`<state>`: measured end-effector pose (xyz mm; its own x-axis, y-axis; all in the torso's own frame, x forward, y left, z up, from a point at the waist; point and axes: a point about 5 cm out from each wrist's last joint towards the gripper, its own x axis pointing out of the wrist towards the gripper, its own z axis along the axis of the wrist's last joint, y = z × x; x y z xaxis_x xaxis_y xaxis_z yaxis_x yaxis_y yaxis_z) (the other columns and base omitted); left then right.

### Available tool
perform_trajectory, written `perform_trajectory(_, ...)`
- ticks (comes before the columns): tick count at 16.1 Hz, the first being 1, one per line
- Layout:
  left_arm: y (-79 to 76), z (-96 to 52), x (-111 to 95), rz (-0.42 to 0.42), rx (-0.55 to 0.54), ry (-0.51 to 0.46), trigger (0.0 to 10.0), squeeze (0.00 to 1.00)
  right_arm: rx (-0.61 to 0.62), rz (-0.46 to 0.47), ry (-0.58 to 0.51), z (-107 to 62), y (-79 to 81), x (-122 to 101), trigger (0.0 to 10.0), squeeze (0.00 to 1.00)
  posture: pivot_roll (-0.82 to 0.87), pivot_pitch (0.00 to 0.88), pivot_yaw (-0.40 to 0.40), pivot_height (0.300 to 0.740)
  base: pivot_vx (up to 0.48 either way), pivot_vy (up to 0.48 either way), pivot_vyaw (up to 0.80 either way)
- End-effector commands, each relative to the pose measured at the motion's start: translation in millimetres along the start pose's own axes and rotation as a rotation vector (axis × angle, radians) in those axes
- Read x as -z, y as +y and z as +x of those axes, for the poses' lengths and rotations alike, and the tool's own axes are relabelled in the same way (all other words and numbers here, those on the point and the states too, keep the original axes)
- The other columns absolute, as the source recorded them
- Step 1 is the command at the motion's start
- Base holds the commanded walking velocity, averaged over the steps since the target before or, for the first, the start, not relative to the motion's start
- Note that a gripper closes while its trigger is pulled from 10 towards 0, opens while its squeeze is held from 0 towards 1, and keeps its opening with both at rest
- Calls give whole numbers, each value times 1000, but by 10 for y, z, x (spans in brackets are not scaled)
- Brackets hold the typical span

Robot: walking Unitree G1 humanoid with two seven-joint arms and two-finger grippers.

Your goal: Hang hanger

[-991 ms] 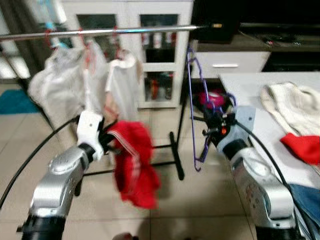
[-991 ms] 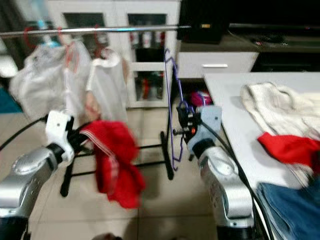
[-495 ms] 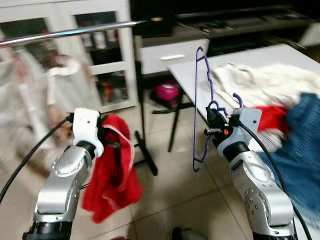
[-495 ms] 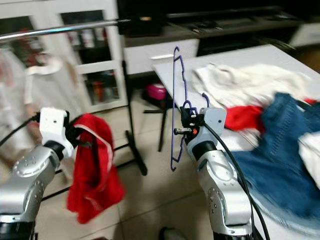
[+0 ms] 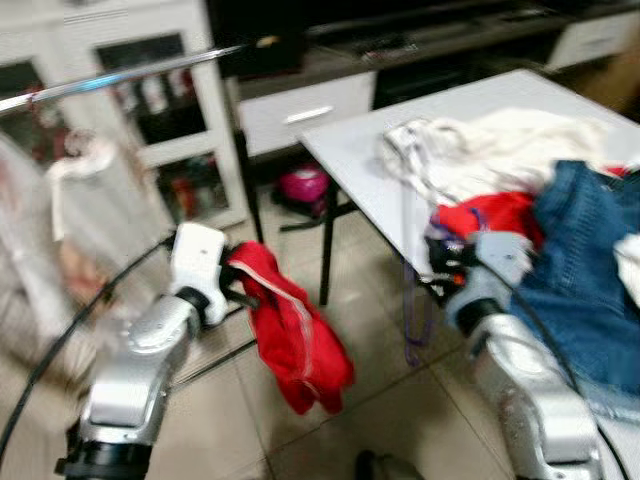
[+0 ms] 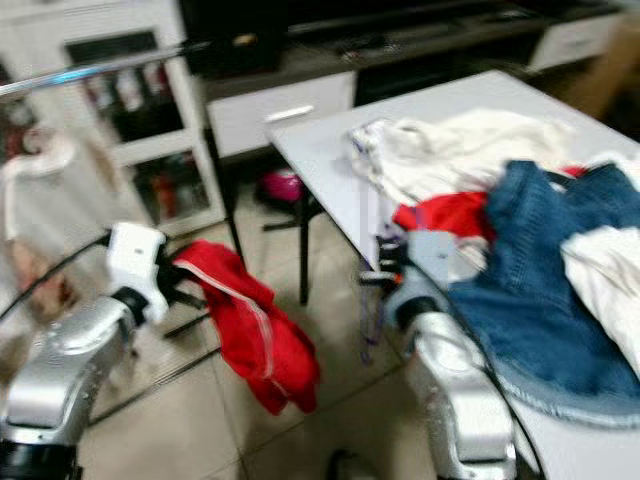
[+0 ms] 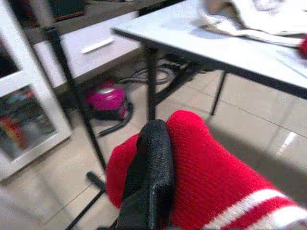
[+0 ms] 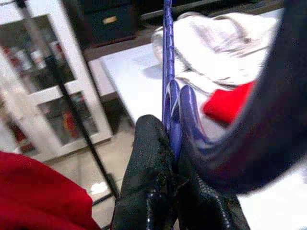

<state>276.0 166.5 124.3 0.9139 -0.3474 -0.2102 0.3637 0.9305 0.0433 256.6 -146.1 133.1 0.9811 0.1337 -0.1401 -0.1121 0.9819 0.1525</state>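
1. Left gripper [image 5: 232, 283]: raised before the robot, fingers [image 7: 151, 158] clamped on a red garment [image 5: 295, 340]. The garment hangs from the gripper above the tiled floor [image 5: 230, 420].
2. Right gripper [image 8: 165, 158]: raised at the near edge of the worktop [image 5: 360, 165], fingers closed on the purple hanger [image 8: 168, 96].
3. Hanger: held upright in the right gripper. In the right wrist view its purple wire rises between the black fingers. In the eye views it is blurred; its lower part [image 5: 415, 330] hangs below the worktop edge.
4. Worktop: white, to the robot's right. It carries a cream cloth [image 5: 490, 145], a red cloth [image 5: 485, 215] and blue denim [image 5: 585, 270]. The denim overlaps the red cloth.
5. Rail [image 5: 130, 75]: a metal bar crossing the upper left of the eye views, well apart from the hanger. Pale garments [image 5: 80, 200] hang from it.
6. Background: a white glass-door cabinet [image 5: 150, 110] behind the rail; a pink object [image 7: 108, 100] on the floor beside the worktop.
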Motion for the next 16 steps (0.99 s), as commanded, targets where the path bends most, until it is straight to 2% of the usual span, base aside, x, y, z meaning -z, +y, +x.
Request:
perform_trajectory(1,105,-17,-72,27,-37,-19,10000,0,-38,23,6,12,99,2,10000,0,-56,0,47,740,0,368,-788)
perform_trajectory(2,110,-18,-74,24,-38,-19,10000,0,-39,21,5,13,103,-1,10000,0,-56,0,46,740,0,0,-788)
perform_trajectory(5,104,-21,-96,46,-31,-38,10000,0,-43,18,4,20,120,-5,10000,0,-49,0,38,740,0,-480,-788)
perform_trajectory(7,98,-25,-80,12,-28,-32,10000,0,-49,17,10,28,124,-7,10000,0,-47,0,34,740,0,480,-794)
perform_trajectory(9,97,-23,-78,16,-27,-33,10000,0,-49,15,13,29,123,-7,10000,0,-49,0,33,740,0,478,-800)
perform_trajectory(14,50,15,-75,33,-26,-38,10000,0,-31,9,16,10,77,-3,10000,0,-60,0,28,740,0,-480,-800)
perform_trajectory(16,29,19,-72,31,-20,-39,10000,0,-27,-2,15,2,59,-15,10000,0,-63,0,22,740,0,0,-769)
